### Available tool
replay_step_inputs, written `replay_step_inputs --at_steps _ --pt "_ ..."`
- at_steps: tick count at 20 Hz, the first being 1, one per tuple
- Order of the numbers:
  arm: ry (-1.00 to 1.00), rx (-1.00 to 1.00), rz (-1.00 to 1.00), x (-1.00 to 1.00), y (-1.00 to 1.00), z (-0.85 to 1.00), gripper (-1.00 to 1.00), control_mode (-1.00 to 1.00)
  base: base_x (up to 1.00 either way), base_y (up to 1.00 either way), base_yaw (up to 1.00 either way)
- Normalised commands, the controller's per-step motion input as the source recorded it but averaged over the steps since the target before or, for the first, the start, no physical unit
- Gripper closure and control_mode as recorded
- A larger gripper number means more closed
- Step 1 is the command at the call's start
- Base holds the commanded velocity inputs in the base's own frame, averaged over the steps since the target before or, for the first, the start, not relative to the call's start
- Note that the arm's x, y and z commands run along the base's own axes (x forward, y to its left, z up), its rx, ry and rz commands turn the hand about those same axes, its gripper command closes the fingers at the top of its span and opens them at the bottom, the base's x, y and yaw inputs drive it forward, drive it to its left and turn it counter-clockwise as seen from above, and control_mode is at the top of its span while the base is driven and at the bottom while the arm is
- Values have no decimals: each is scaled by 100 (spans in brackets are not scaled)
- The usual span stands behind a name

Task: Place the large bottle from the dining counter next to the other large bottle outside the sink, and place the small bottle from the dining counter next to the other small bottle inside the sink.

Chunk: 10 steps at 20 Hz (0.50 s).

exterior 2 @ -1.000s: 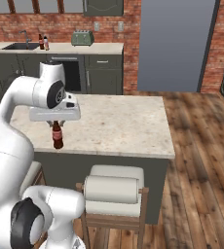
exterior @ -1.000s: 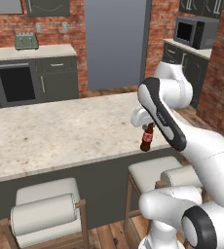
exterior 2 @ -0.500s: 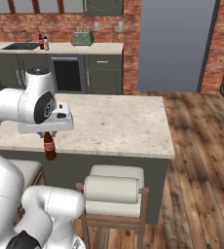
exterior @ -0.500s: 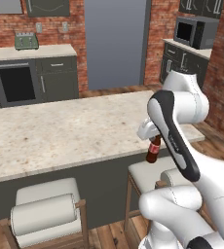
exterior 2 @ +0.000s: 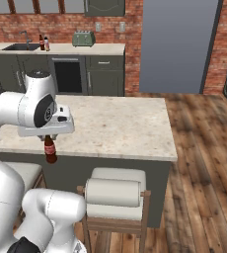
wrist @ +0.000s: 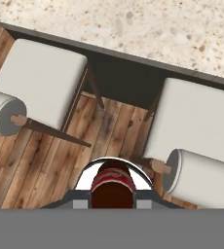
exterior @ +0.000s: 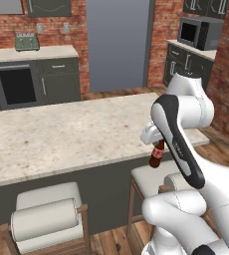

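I read the gripper (exterior 2: 49, 138) as clamped on the neck of the small bottle (exterior 2: 50, 149), which hangs upright in the air just off the near edge of the dining counter (exterior 2: 115, 123), above the two cushioned stools (wrist: 41, 78) on the wooden floor.

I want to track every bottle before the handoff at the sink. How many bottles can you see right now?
3. The small bottle hangs in the gripper past the dining counter's near edge. Two more stand beside the sink, too small to identify. Others may be hidden.
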Motion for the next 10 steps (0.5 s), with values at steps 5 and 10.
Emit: replay_step_inputs --at_steps 5,10 --pt "0 0 0 0 0 0 100 100 0 0 0" --pt "0 0 0 0 0 0 100 100 -44 5 1"
